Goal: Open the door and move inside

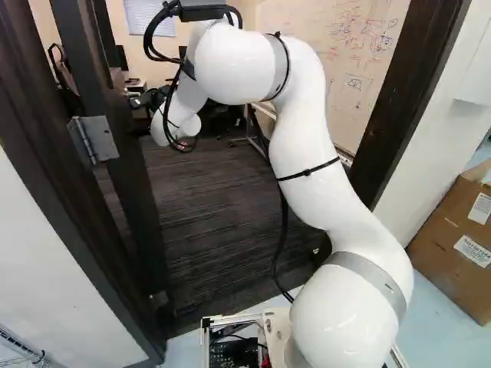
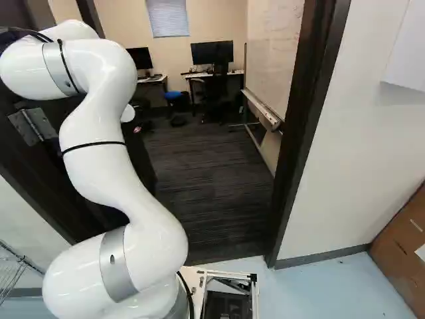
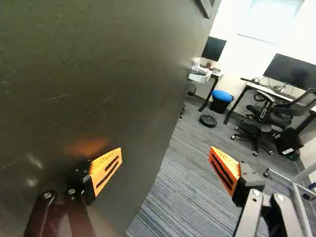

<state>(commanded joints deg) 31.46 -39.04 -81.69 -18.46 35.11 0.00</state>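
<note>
The dark door [image 1: 123, 176] stands swung inward at the left of the doorway, seen nearly edge-on beside its metal hinge [image 1: 93, 139]. In the wrist view the broad face of the door [image 3: 103, 64] fills the space ahead of and beside one finger, with what looks like a silver handle [image 3: 196, 68] near its far edge. My gripper [image 3: 165, 159] is open with nothing between its orange pads; one finger is close to the door face, and I cannot tell whether they touch. The base views do not show the fingertips clearly; the arm's wrist [image 1: 178, 126] reaches through the doorway.
The right door post [image 2: 307, 126] is ahead and to the right, a cardboard box [image 1: 453, 238] on the near side to the right of it. Inside are carpet [image 2: 209, 193], a whiteboard [image 2: 275, 50] on the right wall, desks with monitors [image 2: 212, 52], an office chair [image 3: 271, 118] and a blue-topped stool [image 3: 222, 96].
</note>
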